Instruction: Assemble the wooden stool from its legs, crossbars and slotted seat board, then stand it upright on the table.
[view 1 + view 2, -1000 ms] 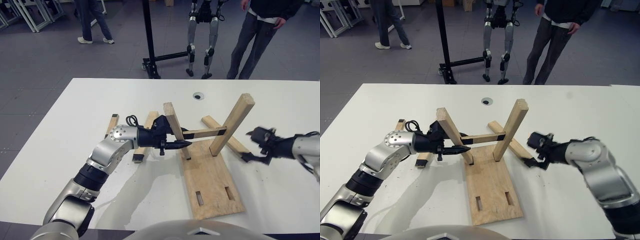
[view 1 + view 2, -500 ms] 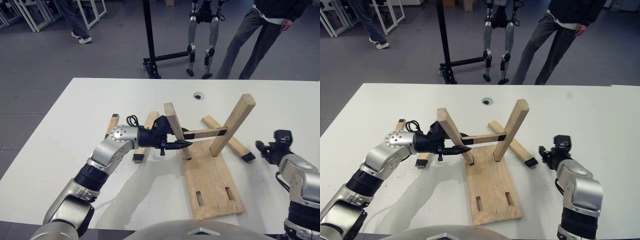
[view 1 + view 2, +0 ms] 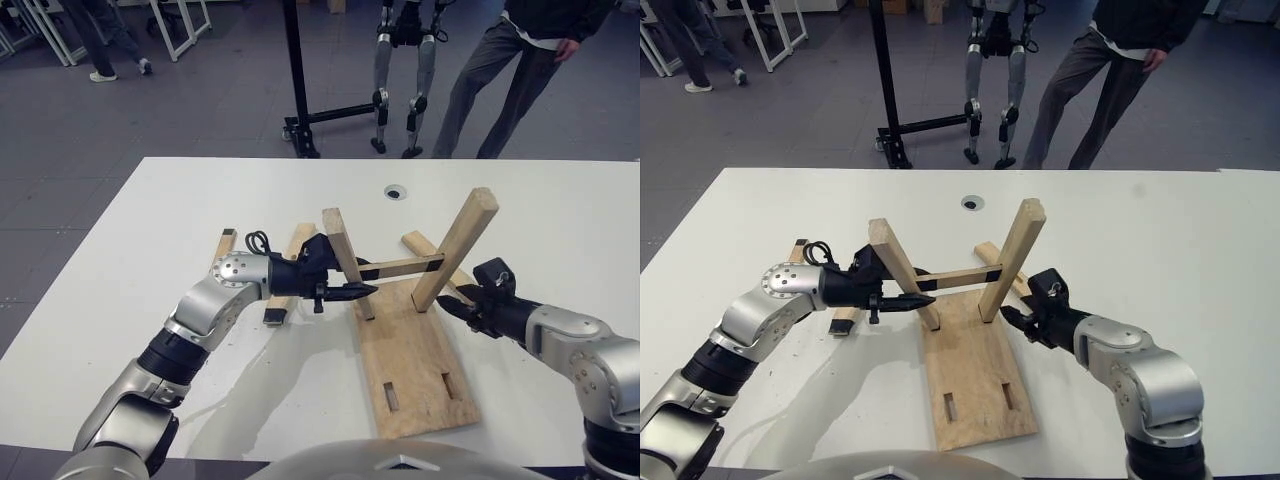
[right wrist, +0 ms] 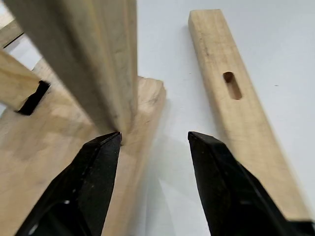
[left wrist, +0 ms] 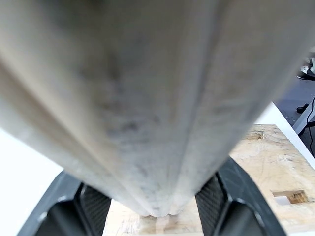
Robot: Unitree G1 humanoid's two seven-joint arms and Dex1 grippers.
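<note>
Left hand (image 3: 365,290) clamps one upright leg (image 3: 342,255), apparently to steady it, while right hand (image 4: 153,135), half open, sits just beside the other leg (image 4: 88,59).

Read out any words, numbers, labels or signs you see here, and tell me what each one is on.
None: no word, number, label or sign can be read.
The seat board, the left-hand leg, the right-hand leg, the crossbar and the table show bare surfaces; the left gripper and right gripper show no legible marking.
</note>
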